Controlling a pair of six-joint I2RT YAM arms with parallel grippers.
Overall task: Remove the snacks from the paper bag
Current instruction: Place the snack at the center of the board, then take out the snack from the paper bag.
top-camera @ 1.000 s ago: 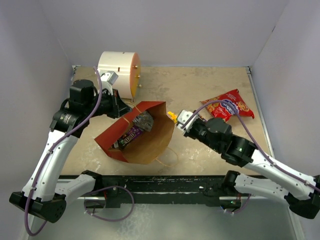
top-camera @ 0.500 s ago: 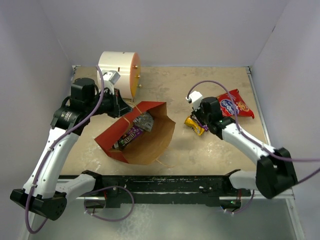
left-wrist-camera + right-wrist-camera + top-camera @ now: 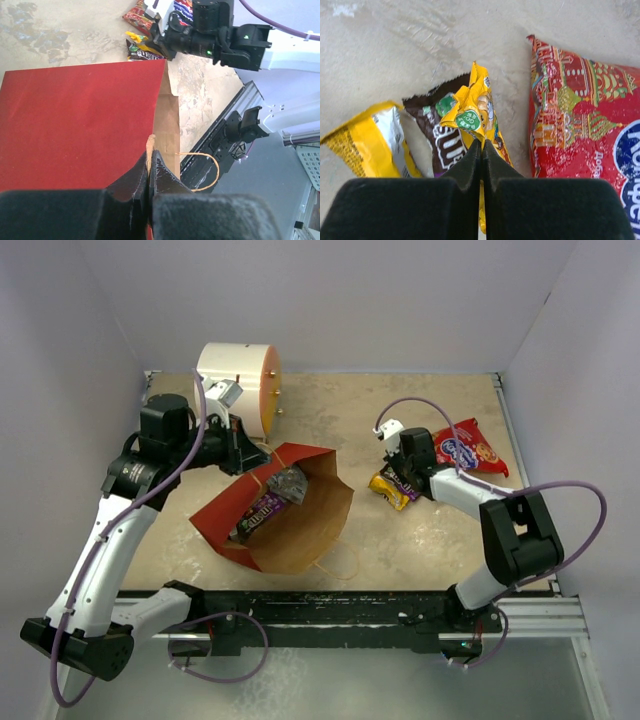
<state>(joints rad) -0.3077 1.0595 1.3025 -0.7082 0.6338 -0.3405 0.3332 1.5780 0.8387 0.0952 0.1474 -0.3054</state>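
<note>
My left claw (image 3: pixel 151 150) is closed on the thin cord handle of the paper bag (image 3: pixel 75 125), with the tan cord caught between the two dark fingers. The bag lies on its side in the middle of the tan table (image 3: pixel 400 410), red outside and brown inside, its mouth turned toward my right arm. Inside it I see a purple packet (image 3: pixel 262 510) and a silver-grey packet (image 3: pixel 288 480) lying side by side. My right claw (image 3: pixel 481 145) is closed tight on the crimped end of a yellow packet (image 3: pixel 470 105), low over the table to the right of the bag. Under that packet lies a brown packet (image 3: pixel 445 145), with a yellow and silver packet (image 3: pixel 375 135) just beside it. The large red bag (image 3: pixel 570 115) with a blue oval logo lies flat nearby. A white and orange cylinder (image 3: pixel 238 385) stands behind the paper bag.
</note>
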